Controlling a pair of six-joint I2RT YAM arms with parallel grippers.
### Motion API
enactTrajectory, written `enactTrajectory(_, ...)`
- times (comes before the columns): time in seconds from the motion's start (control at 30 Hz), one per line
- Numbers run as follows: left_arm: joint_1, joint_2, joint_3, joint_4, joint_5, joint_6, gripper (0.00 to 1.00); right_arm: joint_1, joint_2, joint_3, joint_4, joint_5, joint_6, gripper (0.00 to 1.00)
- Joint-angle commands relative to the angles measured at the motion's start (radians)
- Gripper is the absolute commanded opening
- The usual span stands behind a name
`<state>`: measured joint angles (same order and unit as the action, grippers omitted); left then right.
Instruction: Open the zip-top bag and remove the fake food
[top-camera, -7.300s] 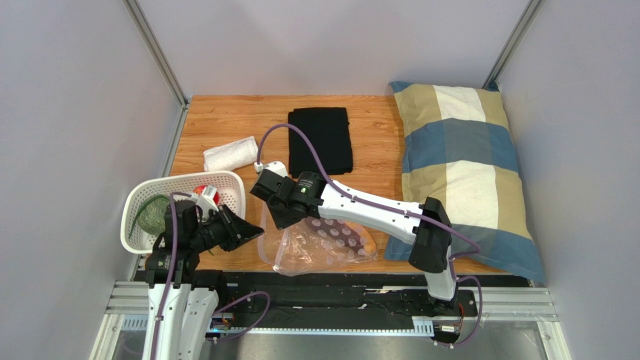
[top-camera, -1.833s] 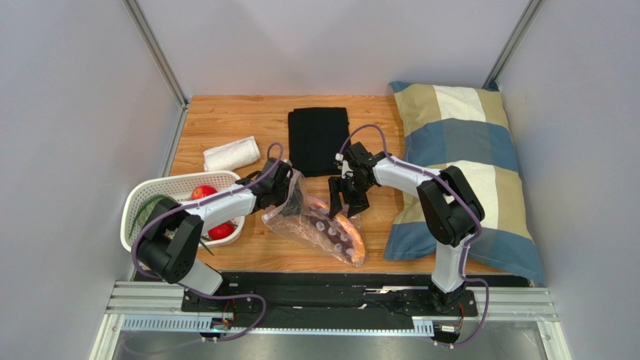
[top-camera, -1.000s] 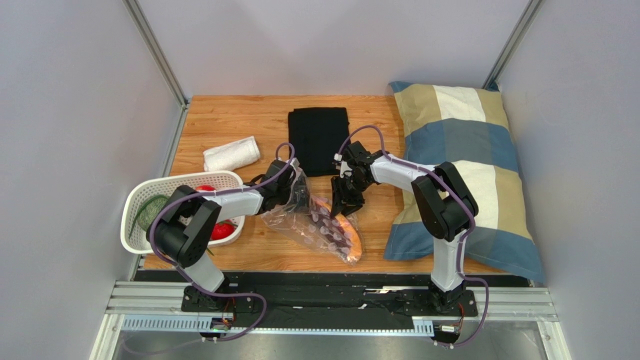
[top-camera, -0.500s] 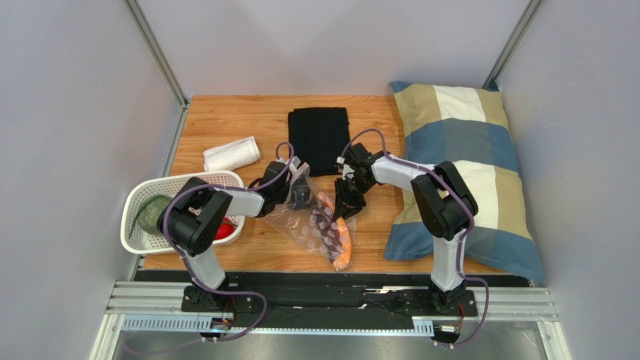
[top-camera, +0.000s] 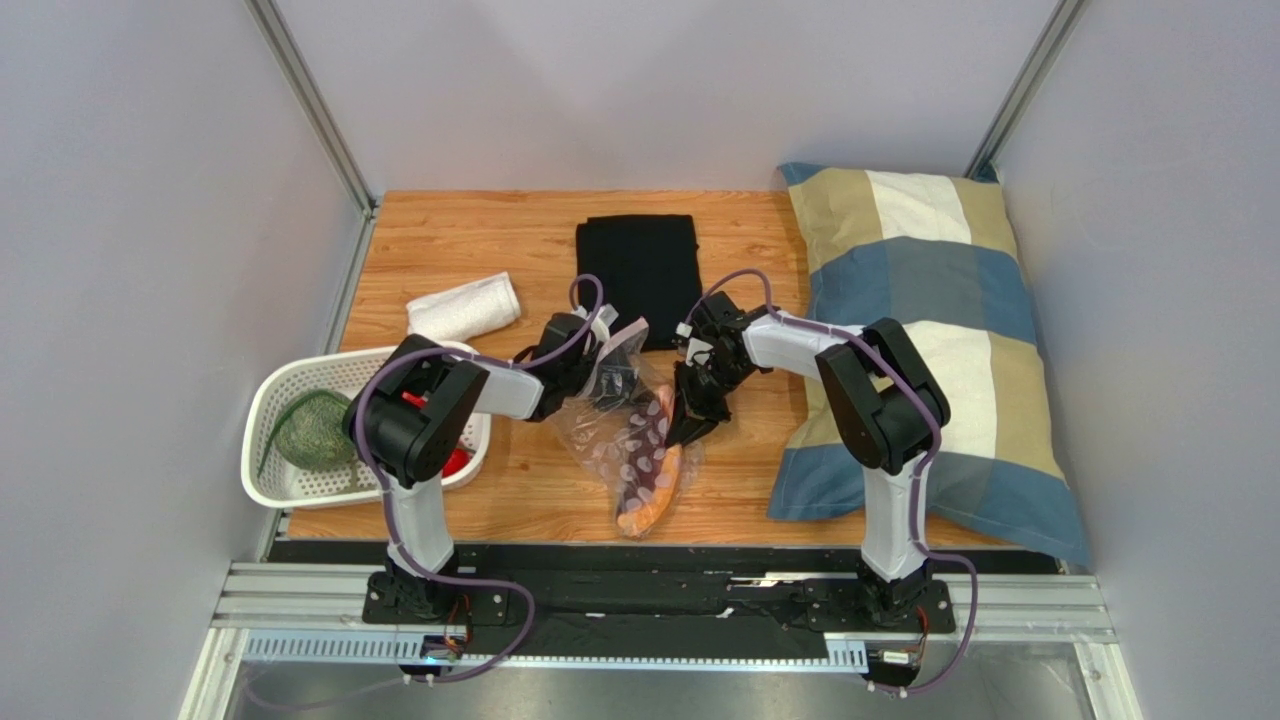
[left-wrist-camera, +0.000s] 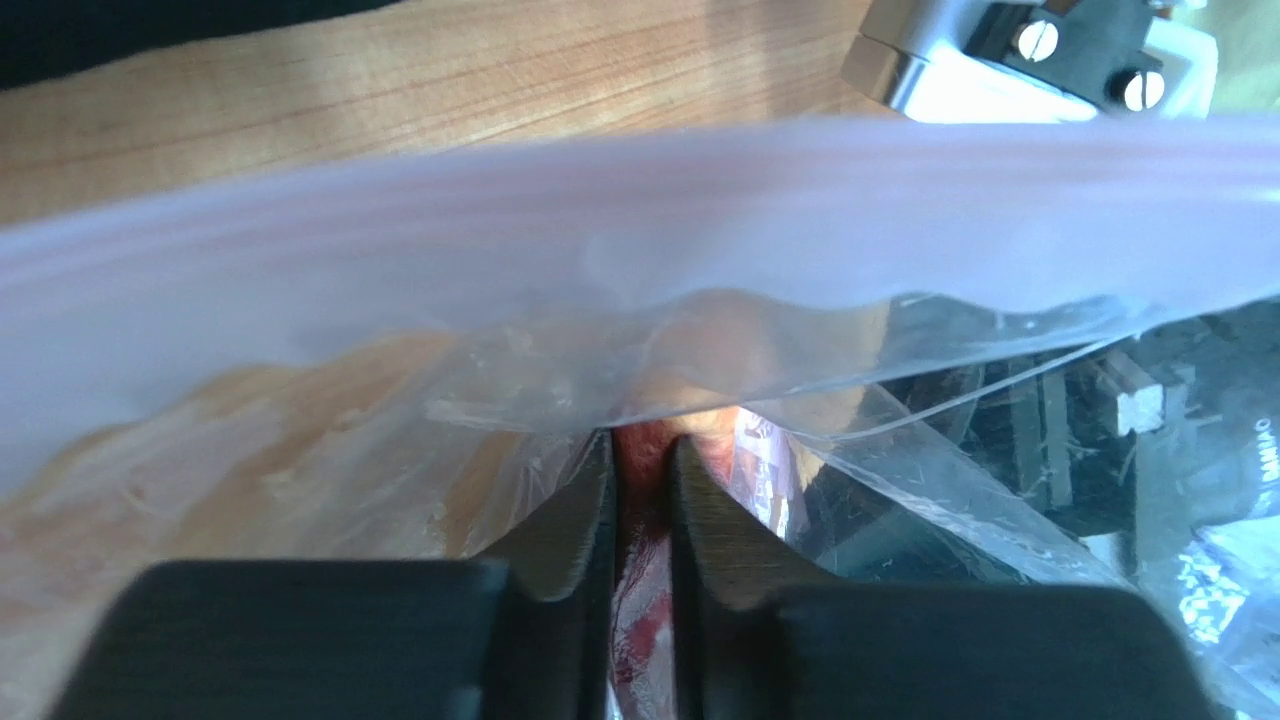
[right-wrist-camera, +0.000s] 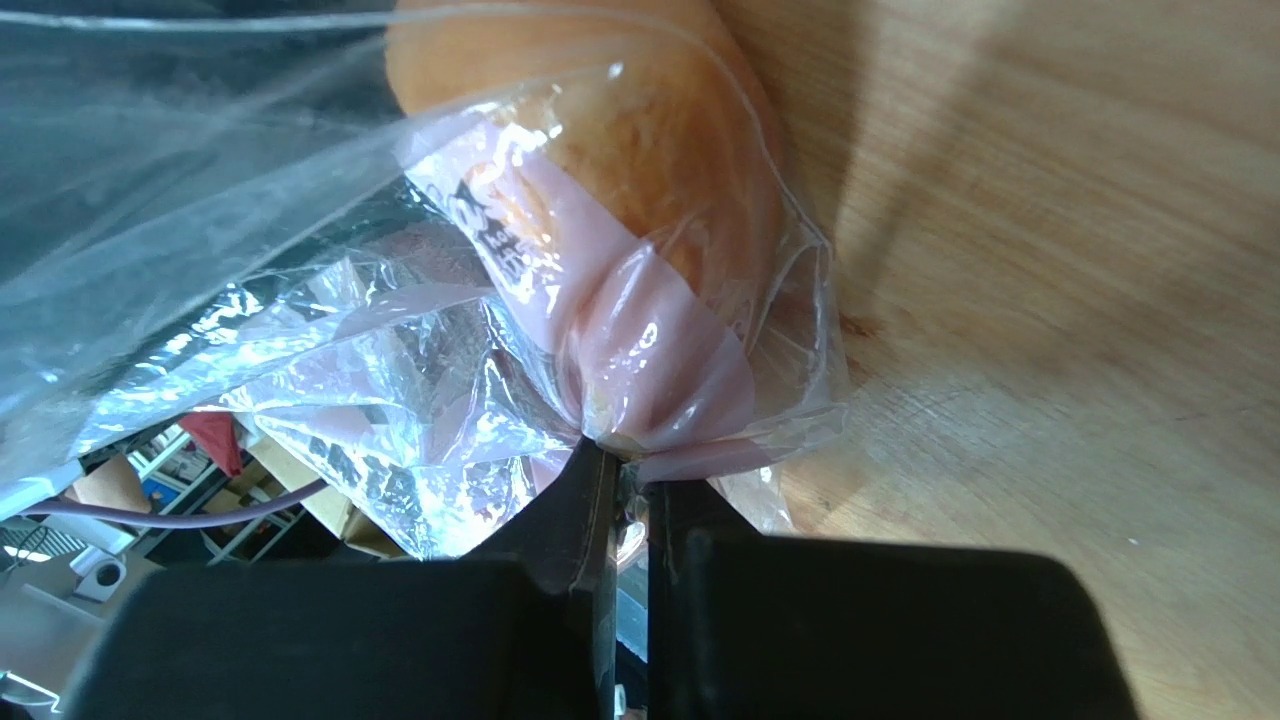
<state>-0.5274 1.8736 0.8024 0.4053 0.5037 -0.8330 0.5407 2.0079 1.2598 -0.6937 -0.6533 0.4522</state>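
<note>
The zip-top bag (top-camera: 628, 438) lies on the bench (top-camera: 451, 240) between the two arms, just in front of the folded black cloth (top-camera: 642, 278). Its mouth is lifted toward the far side. The left pincer (left-wrist-camera: 643, 450) reaches in through the mouth. In the left wrist view a thin fold of pinkish plastic sits between its almost touching fingers. The right pincer (right-wrist-camera: 631, 458) is clenched on the side of the bag, and pink plastic is bunched right at its fingertips. The orange elongated piece (right-wrist-camera: 631, 120) is inside the bag; in the top view it lies at the bag's near end. The white basket (top-camera: 286, 483) at the left holds the green leafy bunch (top-camera: 308, 428) and a red fruit (top-camera: 455, 462), which the left arm partly hides. A rolled white towel (top-camera: 461, 308) lies beyond the basket, and a checked pillow (top-camera: 932, 345) lies at the right.
</note>
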Motion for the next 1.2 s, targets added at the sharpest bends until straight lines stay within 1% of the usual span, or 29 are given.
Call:
enactTrajectory(0.0,-0.079,0.033,0.0,-0.137,0.076,0.052,0.1,0.03,0.04,0.021,0.178,0.072,-0.004,0.01)
enactTrajectory(0.03,-0.079,0.026,0.001,-0.143,0.075,0.058,0.03,0.028,0.035,0.023,0.171,0.075,-0.004,0.02)
enactTrajectory(0.07,-0.079,0.013,0.009,-0.146,0.085,0.064,0.01,0.027,0.026,0.029,0.165,0.08,-0.003,0.03)
enactTrajectory(0.13,-0.077,-0.007,0.015,-0.174,0.088,0.084,0.0,0.019,0.02,0.038,0.134,0.093,-0.004,0.07)
enactTrajectory(0.17,-0.079,-0.04,0.017,-0.183,0.087,0.09,0.0,0.016,0.017,0.053,0.12,0.095,-0.003,0.11)
enactTrajectory(0.2,-0.077,-0.059,0.021,-0.221,0.081,0.116,0.0,0.015,-0.003,0.056,0.093,0.103,-0.006,0.23)
enactTrajectory(0.27,-0.079,-0.131,0.038,-0.281,0.05,0.144,0.0,0.004,-0.035,0.056,0.076,0.115,-0.013,0.32)
enactTrajectory(0.3,-0.079,-0.157,0.043,-0.337,0.041,0.165,0.0,0.001,-0.053,0.053,0.056,0.133,-0.015,0.4)
enactTrajectory(0.37,-0.079,-0.239,0.047,-0.368,0.019,0.179,0.0,-0.012,-0.095,0.052,0.042,0.132,-0.026,0.41)
enactTrajectory(0.47,-0.079,-0.315,0.052,-0.399,0.025,0.178,0.0,-0.018,-0.127,0.049,0.057,0.091,-0.032,0.47)
enactTrajectory(0.57,-0.079,-0.337,0.067,-0.401,0.054,0.167,0.0,-0.018,-0.165,0.038,0.08,0.067,-0.043,0.58)
enactTrajectory(0.63,-0.08,-0.355,0.07,-0.434,0.053,0.166,0.0,-0.019,-0.181,0.033,0.082,0.087,-0.046,0.6)
enactTrajectory(0.7,-0.08,-0.372,0.072,-0.466,0.041,0.173,0.0,-0.028,-0.19,0.029,0.083,0.083,-0.05,0.58)
enactTrajectory(0.73,-0.08,-0.389,0.076,-0.483,0.033,0.178,0.0,-0.033,-0.193,0.024,0.085,0.083,-0.05,0.53)
enactTrajectory(0.77,-0.079,-0.401,0.078,-0.509,0.027,0.187,0.0,-0.038,-0.201,0.018,0.092,0.075,-0.053,0.39)
enactTrajectory(0.83,-0.08,-0.433,0.078,-0.531,0.016,0.198,0.0,-0.044,-0.216,-0.002,0.1,0.061,-0.055,0.22)
enactTrajectory(0.87,-0.08,-0.442,0.078,-0.56,-0.005,0.209,0.0,-0.044,-0.234,-0.01,0.102,0.061,-0.052,0.07)
enactTrajectory(0.9,-0.08,-0.45,0.08,-0.575,-0.014,0.216,0.0,-0.042,-0.247,-0.019,0.102,0.058,-0.044,0.03)
enactTrajectory(0.93,-0.079,-0.462,0.078,-0.588,-0.034,0.224,0.0,-0.042,-0.259,-0.028,0.1,0.058,-0.04,0.0)
enactTrajectory(1.03,-0.079,-0.475,0.069,-0.603,-0.056,0.227,0.0,-0.042,-0.307,-0.066,0.097,0.073,-0.027,0.0)
enactTrajectory(1.07,-0.079,-0.476,0.069,-0.615,-0.065,0.219,0.0,-0.042,-0.319,-0.079,0.091,0.101,-0.024,0.0)
enactTrajectory(1.17,-0.075,-0.504,0.064,-0.626,-0.102,0.203,0.0,-0.047,-0.334,-0.083,0.059,0.13,-0.018,0.0)
